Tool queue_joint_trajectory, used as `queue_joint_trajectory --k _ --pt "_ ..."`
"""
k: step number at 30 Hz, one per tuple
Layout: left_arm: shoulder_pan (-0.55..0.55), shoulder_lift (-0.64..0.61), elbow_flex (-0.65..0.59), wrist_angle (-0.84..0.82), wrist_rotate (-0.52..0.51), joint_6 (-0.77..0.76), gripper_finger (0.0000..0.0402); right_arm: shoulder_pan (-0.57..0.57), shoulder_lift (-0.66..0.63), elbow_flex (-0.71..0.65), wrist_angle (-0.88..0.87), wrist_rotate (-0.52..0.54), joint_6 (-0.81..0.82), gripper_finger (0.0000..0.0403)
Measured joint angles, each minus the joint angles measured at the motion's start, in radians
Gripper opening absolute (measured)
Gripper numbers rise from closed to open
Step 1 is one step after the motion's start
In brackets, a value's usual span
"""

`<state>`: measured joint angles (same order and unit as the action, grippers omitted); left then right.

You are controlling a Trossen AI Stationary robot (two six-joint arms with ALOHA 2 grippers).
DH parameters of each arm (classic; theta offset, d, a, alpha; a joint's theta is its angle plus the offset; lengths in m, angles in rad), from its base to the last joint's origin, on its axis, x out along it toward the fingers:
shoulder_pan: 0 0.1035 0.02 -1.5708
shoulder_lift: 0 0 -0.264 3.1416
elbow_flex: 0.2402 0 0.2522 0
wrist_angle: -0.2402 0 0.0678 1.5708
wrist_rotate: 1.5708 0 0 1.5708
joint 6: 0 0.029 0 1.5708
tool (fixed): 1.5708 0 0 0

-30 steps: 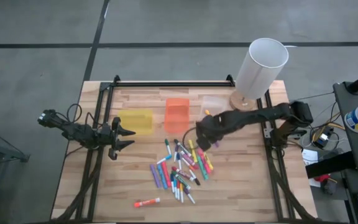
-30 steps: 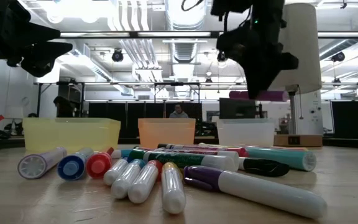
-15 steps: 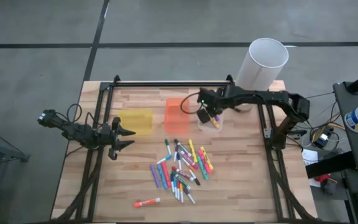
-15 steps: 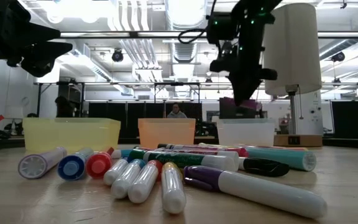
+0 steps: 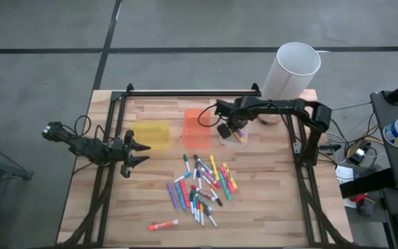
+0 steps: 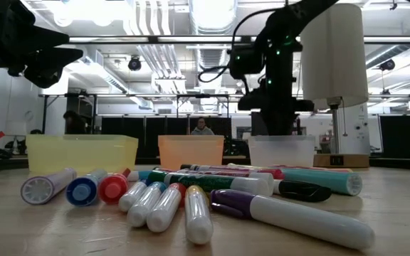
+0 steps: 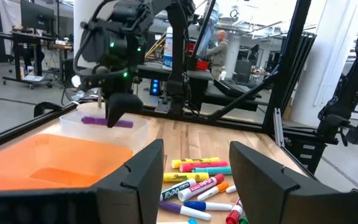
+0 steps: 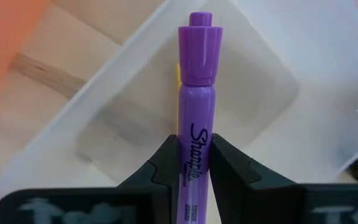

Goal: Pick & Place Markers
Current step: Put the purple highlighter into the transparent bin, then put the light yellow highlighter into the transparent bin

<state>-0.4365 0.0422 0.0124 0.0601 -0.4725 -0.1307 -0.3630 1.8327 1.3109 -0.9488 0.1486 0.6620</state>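
My right gripper (image 5: pixel 231 130) stands over the clear bin (image 5: pixel 239 135) at the table's far middle, shut on a purple marker (image 8: pixel 195 93). Several more markers (image 5: pixel 202 183) lie loose in a pile on the wood near the table's centre. One red-capped marker (image 5: pixel 163 225) lies apart near the front edge. Left of the clear bin stand an orange bin (image 5: pixel 197 123) and a yellow bin (image 5: pixel 152 133). My left gripper (image 5: pixel 148 153) waits open at the table's left side, level, with nothing between its fingers. My right gripper pinches the purple marker's barrel (image 8: pixel 194 149) between its two fingers (image 8: pixel 166 163), on the half away from the cap. The fingers come from above, pointing down, and lie across the marker. The marker (image 7: pixel 107 121) hangs level, lifted clear, at about the clear bin's rim.
A tall white cylinder (image 5: pixel 292 72) on a round wooden base stands at the far right corner, close behind my right arm. A black frame rail (image 5: pixel 185 93) runs along the far edge. Bare wood lies at the near left and near right.
My right gripper has carried the purple marker from above the pile toward the table's far edge and down over the clear bin, its wrist rolling on the way. The marker stays level in the hold.
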Motion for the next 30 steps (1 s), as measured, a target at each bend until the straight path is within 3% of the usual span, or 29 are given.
queue_joint_trajectory --k 21,30 --pt "0.0 0.0 0.0 0.0 0.0 0.0 0.0179 0.001 0.029 0.006 -0.005 -0.003 -0.023 0.0141" --pt "0.0 0.0 0.0 0.0 0.0 0.0 0.0179 0.064 0.02 0.063 -0.048 -0.116 -0.022 0.0155"
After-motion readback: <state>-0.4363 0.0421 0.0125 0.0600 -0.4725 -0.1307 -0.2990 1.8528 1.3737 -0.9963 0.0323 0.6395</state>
